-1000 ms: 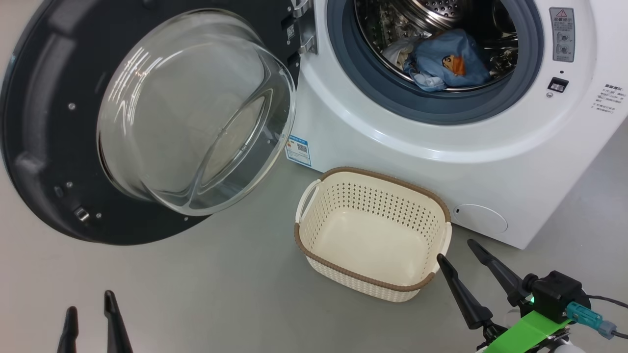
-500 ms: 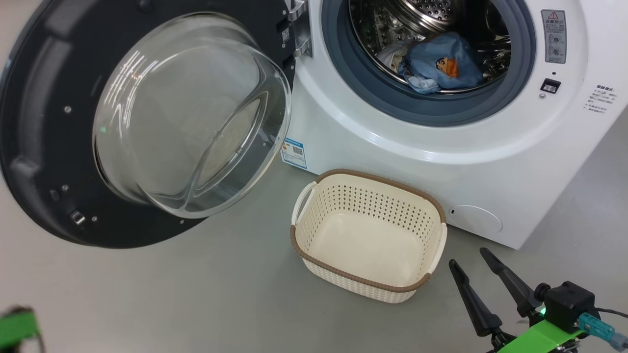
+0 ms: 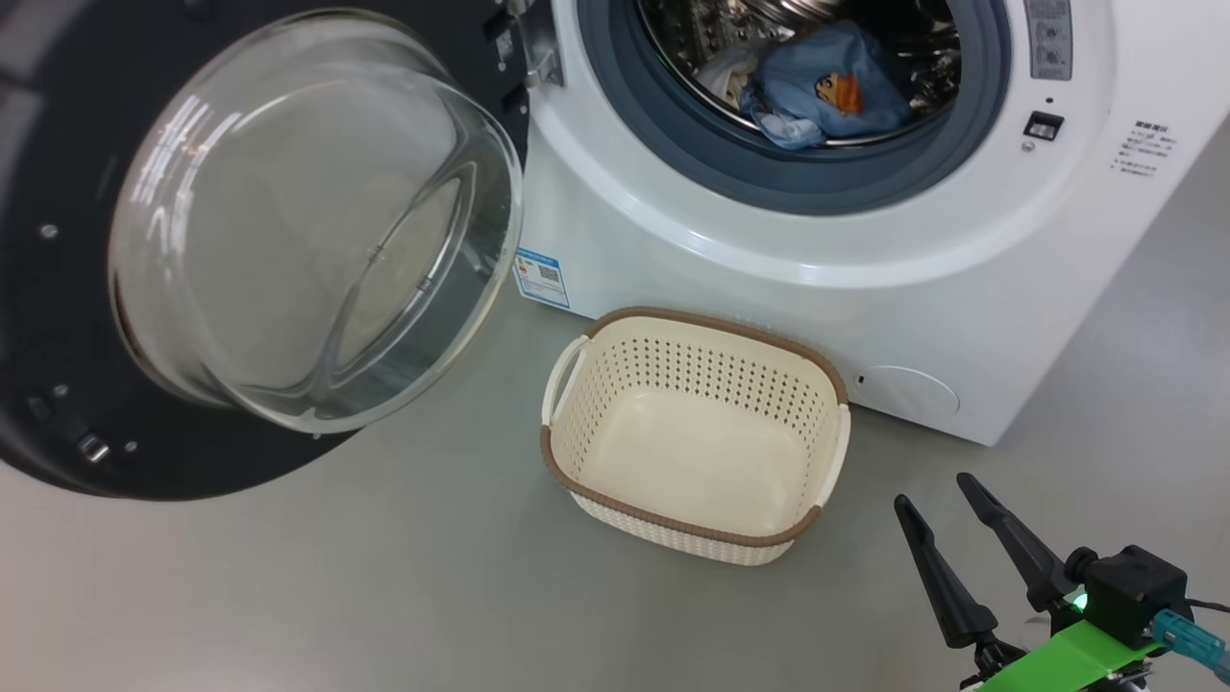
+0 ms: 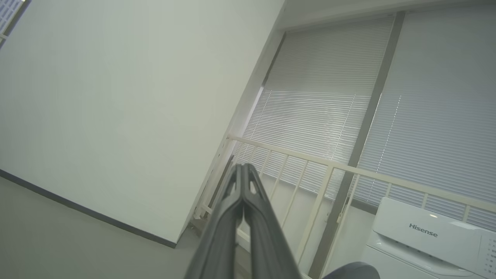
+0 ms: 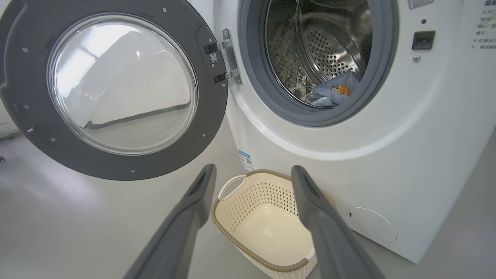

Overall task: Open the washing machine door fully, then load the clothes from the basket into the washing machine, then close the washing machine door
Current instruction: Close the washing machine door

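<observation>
Since a second ago the left hand (image 4: 243, 168) has risen away from the 7 o'clock corner of the head view and gone from wide apart to closed. The head camera has turned too, so everything now sits a little nearer 10 o'clock in its picture.

In the left wrist view, that hand's two fingers press together along their length and hold nothing. They point at a pale wall (image 4: 116, 97), with blinds (image 4: 321, 116) and a cream railing (image 4: 310, 159) toward 3 o'clock.

The right hand (image 3: 932, 490) hangs at 4 o'clock of the head view, fingers wide apart and empty, above the floor (image 3: 384, 577). It is near the basket (image 3: 692, 375) but apart from it. In the right wrist view the fingers frame the basket between them.

The door (image 3: 58, 317) stands swung wide on its hinges at the 9 o'clock side of the washer (image 3: 730, 288), its glass bowl (image 3: 307, 221) bulging toward the camera.

The clothes (image 3: 817, 91) lie at the 6 o'clock bottom of the drum (image 5: 329, 46), inside the gasket (image 3: 673, 144). The blue garment with its orange print is on top, and the pale garment (image 3: 725, 77) is at its 9 o'clock side.

The basket stands upright on the floor just in front of the washer, at 6 o'clock from the opening, its cream bottom bare. The sticker (image 3: 541, 277) is at its 10 o'clock and the filter cap (image 3: 908, 392) at its 3 o'clock.
</observation>
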You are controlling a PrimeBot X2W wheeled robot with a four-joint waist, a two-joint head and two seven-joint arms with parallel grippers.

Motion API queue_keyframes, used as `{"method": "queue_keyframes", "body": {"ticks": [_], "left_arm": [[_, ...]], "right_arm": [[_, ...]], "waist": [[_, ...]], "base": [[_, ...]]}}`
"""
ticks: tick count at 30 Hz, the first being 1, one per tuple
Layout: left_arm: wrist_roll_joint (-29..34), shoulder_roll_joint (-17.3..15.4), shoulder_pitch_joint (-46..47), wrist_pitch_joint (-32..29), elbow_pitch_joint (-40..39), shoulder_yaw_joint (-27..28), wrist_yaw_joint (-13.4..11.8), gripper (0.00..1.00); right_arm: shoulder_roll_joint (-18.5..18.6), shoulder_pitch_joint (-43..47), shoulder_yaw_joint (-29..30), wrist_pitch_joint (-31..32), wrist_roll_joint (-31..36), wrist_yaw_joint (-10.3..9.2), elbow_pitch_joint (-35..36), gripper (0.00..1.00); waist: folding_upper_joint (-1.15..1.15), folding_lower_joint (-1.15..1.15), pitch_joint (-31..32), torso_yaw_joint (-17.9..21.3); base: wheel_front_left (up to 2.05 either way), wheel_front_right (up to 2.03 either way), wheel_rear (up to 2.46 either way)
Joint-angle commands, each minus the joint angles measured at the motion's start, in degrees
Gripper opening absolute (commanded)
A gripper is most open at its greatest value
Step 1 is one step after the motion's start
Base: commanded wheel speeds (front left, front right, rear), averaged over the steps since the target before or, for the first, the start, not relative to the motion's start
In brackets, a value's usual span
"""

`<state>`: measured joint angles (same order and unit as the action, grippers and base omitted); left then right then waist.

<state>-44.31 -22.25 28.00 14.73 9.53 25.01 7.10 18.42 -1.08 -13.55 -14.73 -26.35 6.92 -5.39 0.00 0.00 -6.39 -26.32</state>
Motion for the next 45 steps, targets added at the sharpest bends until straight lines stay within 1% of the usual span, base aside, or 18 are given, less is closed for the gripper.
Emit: {"method": "queue_keyframes", "body": {"ticks": [1, 2, 4, 7, 11, 12, 14, 16, 18, 19, 24, 26, 30, 32, 33, 39, 44, 45], "left_arm": [[-4.4, -5.6, 4.5, 0.3, 3.6, 1.2, 0.4, 0.00], [-4.4, -5.6, 4.5, 0.3, 3.6, 1.2, 0.4, 0.00], [-7.8, -8.5, 7.0, -0.1, 8.8, 0.3, 0.4, 0.00], [-13.9, -11.9, 11.1, -3.7, 16.8, -0.9, 0.4, 0.00], [-21.0, -15.2, 15.5, -13.9, 26.0, -3.8, 0.4, 0.00], [-22.0, -16.1, 16.4, -15.8, 27.7, -4.4, 0.4, 0.00], [-24.8, -16.8, 18.4, -20.4, 31.6, -5.1, 0.4, 0.00], [-25.9, -17.8, 19.8, -24.7, 34.9, -6.3, 0.4, 0.00], [-27.2, -18.2, 21.0, -29.5, 37.2, -7.6, 0.4, 0.00], [-27.4, -18.5, 21.5, -30.9, 38.1, -8.1, 0.4, 0.00], [-30.3, -17.8, 23.2, -40.1, 42.1, -9.7, 0.4, 0.00], [-30.9, -17.9, 23.5, -42.4, 43.3, -10.1, 0.2, 0.00], [-32.4, -16.9, 23.7, -48.0, 44.9, -10.8, 0.0, 0.00], [-32.8, -16.7, 23.5, -49.8, 45.1, -11.0, 0.0, 0.00], [-33.4, -16.3, 23.4, -52.0, 45.1, -11.3, 0.0, 0.00], [-35.0, -15.5, 23.0, -57.3, 43.9, -11.7, -0.4, 0.00], [-35.3, -15.0, 22.0, -61.7, 41.3, -13.0, -0.9, 0.00], [-35.3, -15.0, 22.0, -61.7, 41.3, -13.0, -0.9, 0.00]], "right_arm": [[1.0, -0.8, -0.7, -0.3, 0.9, 0.57, 1.6, 1.00], [1.0, -0.8, -0.7, -0.3, 0.9, 0.57, 1.6, 1.00], [1.1, -1.0, -0.8, -0.3, 1.0, 0.57, 1.7, 1.00], [1.2, -1.3, -0.7, -0.3, 1.0, 0.57, 1.8, 1.00], [1.5, -1.5, -0.5, -0.3, 1.1, 0.57, 2.0, 1.00], [1.6, -1.4, -0.4, -0.3, 1.2, 0.57, 2.0, 1.00], [1.8, -1.4, -0.3, -0.3, 1.2, 0.57, 2.1, 1.00], [2.1, -1.6, -0.2, -0.3, 1.3, 0.57, 2.2, 1.00], [2.3, -1.7, -0.2, -0.3, 1.3, 0.57, 2.3, 1.00], [2.4, -1.7, -0.3, -0.3, 1.3, 0.57, 2.4, 1.00], [3.1, -2.1, -0.5, -0.3, 1.3, 0.57, 2.6, 1.00], [3.4, -2.3, -0.5, -0.3, 1.3, 0.57, 2.7, 1.00], [3.9, -2.5, -0.5, -0.3, 1.2, 0.57, 2.9, 1.00], [4.0, -2.6, -0.4, -0.3, 1.2, 0.57, 2.9, 1.00], [4.1, -2.8, -0.4, -0.3, 1.2, 0.57, 2.9, 1.00], [4.0, -3.1, -0.1, -0.3, 1.3, 0.57, 2.6, 1.00], [3.6, -3.1, 0.1, -0.3, 1.3, 0.57, 2.4, 1.00], [3.6, -3.1, 0.1, -0.3, 1.3, 0.57, 2.4, 1.00]], "waist": [[0.00, 0.00, -1.1, 1.0], [0.00, 0.00, -1.1, 1.0], [0.00, 0.00, -1.6, 1.4], [0.00, 0.00, -2.3, 1.8], [0.00, 0.00, -3.1, 2.0], [0.00, 0.00, -3.4, 1.9], [0.00, 0.00, -3.9, 1.8], [0.00, 0.00, -4.4, 1.8], [0.00, 0.00, -4.9, 1.7], [0.00, 0.00, -5.1, 1.7], [0.00, 0.00, -6.2, 1.6], [0.00, 0.00, -6.6, 1.7], [0.00, 0.00, -7.2, 1.8], [0.00, 0.00, -7.4, 1.9], [0.00, 0.00, -7.6, 2.0], [0.00, 0.00, -7.5, 1.8], [0.00, 0.00, -6.9, 1.6], [0.00, 0.00, -6.9, 1.6]], "base": [[0.00, 0.00, 0.00], [0.00, 0.00, 0.00], [0.00, 0.00, 0.00], [0.00, 0.00, 0.00], [0.00, 0.00, 0.00], [0.00, 0.00, 0.00], [0.00, 0.00, 0.00], [0.00, 0.00, 0.00], [0.00, 0.00, 0.00], [0.00, 0.00, 0.00], [0.00, 0.00, 0.00], [0.00, 0.00, 0.00], [0.00, 0.00, 0.00], [0.00, 0.00, 0.00], [0.00, 0.00, 0.00], [0.00, 0.00, 0.00], [0.00, 0.00, 0.00], [0.00, 0.00, 0.00]]}}
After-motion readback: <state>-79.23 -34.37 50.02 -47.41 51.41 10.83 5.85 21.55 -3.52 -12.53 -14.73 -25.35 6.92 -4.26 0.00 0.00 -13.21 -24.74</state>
